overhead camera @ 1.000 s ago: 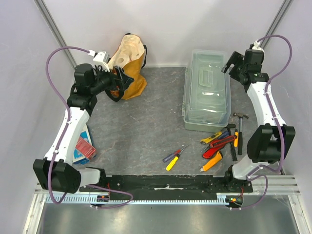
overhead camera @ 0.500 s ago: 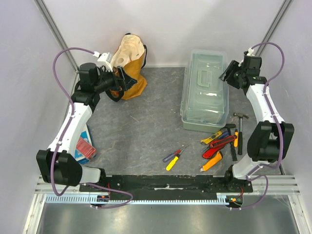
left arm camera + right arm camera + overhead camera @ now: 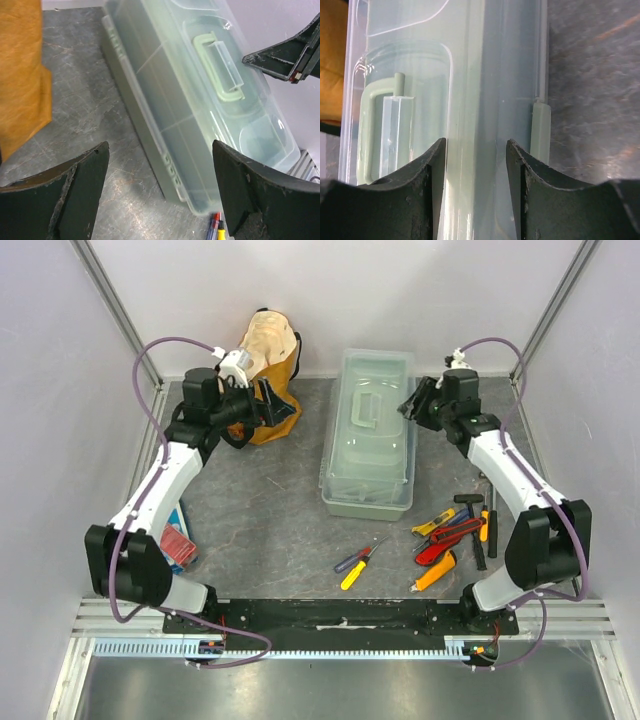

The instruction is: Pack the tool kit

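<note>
While the left claw (image 3: 159, 150) gapes wide nearby, the toolbox (image 3: 368, 435) is held by its edge in the half-open right claw (image 3: 476, 145).

Overhead looks down; both wrist views closely share toolbox (image 3: 175, 100).

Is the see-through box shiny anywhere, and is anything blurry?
Left wrist view: a tiny bright glint near the far end of the toolbox lid. Right wrist view: the toolbox, very close, looks soft. Top view: even light, only faint shadows.
</note>
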`<action>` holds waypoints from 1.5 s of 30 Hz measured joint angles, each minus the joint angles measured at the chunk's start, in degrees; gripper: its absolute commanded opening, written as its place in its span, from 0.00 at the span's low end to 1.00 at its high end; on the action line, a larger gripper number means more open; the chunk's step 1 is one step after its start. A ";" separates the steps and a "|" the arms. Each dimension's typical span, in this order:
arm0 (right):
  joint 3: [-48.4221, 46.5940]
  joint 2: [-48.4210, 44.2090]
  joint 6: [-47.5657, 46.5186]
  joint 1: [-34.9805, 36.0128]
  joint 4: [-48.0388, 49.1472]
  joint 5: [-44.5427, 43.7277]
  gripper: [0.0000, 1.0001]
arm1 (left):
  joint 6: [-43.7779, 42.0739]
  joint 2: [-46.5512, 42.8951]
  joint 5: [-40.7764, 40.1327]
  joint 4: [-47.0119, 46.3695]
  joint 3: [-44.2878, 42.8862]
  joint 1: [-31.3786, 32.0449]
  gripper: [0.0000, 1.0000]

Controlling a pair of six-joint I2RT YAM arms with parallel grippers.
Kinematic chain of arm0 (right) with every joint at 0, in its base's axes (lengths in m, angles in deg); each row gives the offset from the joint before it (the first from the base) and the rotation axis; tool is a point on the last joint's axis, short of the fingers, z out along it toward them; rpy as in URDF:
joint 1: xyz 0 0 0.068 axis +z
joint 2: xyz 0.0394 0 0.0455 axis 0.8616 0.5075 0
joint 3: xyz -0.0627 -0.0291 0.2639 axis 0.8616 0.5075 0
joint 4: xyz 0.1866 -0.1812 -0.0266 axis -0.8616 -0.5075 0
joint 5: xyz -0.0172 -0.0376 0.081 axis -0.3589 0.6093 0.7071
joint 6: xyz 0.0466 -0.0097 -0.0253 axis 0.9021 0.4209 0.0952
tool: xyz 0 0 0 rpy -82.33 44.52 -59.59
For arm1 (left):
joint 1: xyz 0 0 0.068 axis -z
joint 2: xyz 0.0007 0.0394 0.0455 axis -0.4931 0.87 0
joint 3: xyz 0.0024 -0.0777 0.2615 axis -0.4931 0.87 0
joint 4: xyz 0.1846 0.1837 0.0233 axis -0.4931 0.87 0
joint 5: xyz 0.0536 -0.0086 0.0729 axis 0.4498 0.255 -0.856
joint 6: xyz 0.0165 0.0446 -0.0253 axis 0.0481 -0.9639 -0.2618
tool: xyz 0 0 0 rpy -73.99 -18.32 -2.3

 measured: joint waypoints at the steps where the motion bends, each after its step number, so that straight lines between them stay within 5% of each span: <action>1: 0.20 0.15 0.04 1.29 0.74 -0.15 0.52 | 0.09 0.74 0.02 -0.20 -0.20 0.50 0.88; 17: -0.96 3.98 10.80 13.33 5.81 -5.07 0.51 | 7.87 8.72 -1.44 -3.23 -2.12 7.30 0.78; 29: -1.03 4.85 12.33 14.75 7.80 -5.31 0.52 | 8.17 17.31 -9.42 0.98 -9.86 6.60 0.69; 35: -0.61 4.68 12.28 14.75 8.35 -5.44 0.56 | 7.10 20.68 -9.62 4.04 -14.71 6.19 0.52; 39: -0.61 4.74 12.33 14.88 8.44 -5.75 0.50 | 6.38 23.61 -9.18 4.87 -18.88 5.90 0.37; 45: -2.25 6.43 12.24 14.93 8.59 -5.73 0.52 | 4.81 28.72 -8.46 4.15 -25.18 5.49 0.40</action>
